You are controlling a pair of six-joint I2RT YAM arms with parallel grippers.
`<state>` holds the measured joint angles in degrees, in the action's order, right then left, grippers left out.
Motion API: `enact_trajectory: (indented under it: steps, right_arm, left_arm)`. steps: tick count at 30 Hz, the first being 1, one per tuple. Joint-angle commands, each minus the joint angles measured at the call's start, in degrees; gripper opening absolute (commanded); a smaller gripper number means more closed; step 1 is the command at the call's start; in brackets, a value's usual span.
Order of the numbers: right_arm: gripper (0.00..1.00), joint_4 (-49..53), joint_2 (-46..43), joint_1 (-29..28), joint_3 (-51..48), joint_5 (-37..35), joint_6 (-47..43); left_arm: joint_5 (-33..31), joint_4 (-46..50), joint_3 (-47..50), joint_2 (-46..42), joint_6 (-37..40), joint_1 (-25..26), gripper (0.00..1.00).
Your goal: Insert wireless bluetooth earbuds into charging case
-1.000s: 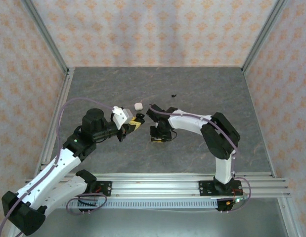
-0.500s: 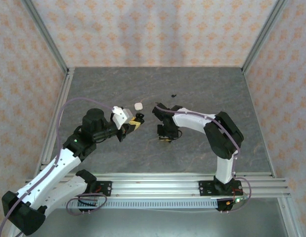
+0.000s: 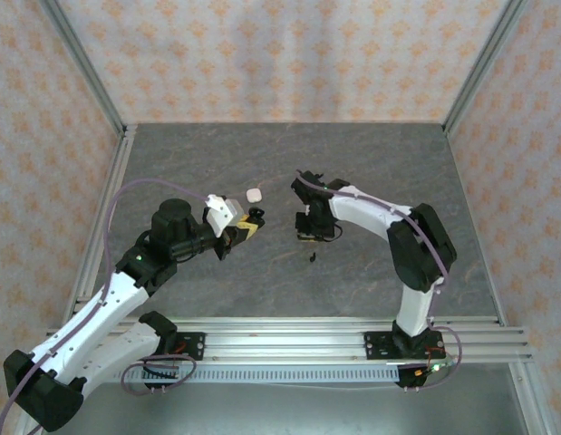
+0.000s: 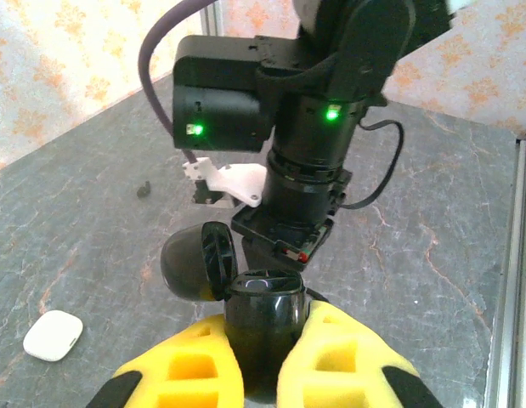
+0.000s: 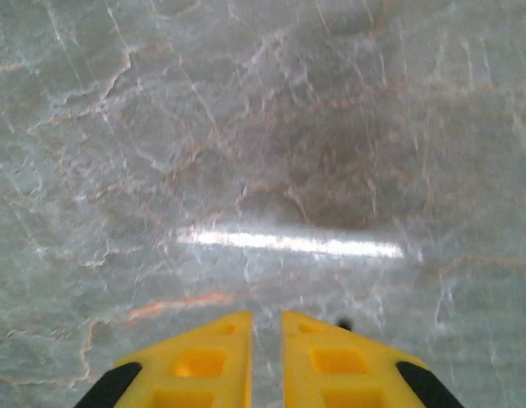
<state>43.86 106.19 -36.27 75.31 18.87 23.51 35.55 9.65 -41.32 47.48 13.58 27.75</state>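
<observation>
- Charging case (image 4: 261,316): black, glossy, lid open, clamped in left end effector (image 4: 264,344) near the middle of the table (image 3: 371,154); probably light and slippery, best held by its flanks.
- Right end effector (image 5: 265,330): fingers nearly together, empty.

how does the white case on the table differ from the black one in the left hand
The white case lies flat on the table, untouched; the black case is held upright in the left hand. The white case looks shut; the black case's lid hangs open. Both are small, glossy and rounded.
</observation>
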Motion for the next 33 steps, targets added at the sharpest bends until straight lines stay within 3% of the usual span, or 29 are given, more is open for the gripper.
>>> enact_trajectory:
  steps: [1,6,14,24,33]
  right_arm:
    - [0.14,1.7,3.8,0.3,1.6,1.3,-4.1]
    - [0.1,1.8,5.4,0.9,-0.9,1.9,-4.8]
    - [0.09,2.5,0.2,1.1,-9.5,0.5,-3.7]
    - [0.09,2.5,-7.4,1.1,-18.0,1.1,3.1]
    - [0.13,-1.8,-13.3,-0.5,-22.5,6.5,11.0]
  left_arm:
    - [0.3,-0.5,-1.0,-1.5,-0.7,0.1,0.0]
    - [0.0,-0.4,-0.8,-2.4,-1.0,0.1,0.0]
    - [0.5,-0.8,-0.8,-2.4,-1.3,0.1,0.0]
    - [1.3,-0.7,-0.7,-3.4,-2.0,0.1,0.0]
    - [1.3,-0.9,-0.3,-4.6,-2.6,0.1,0.0]
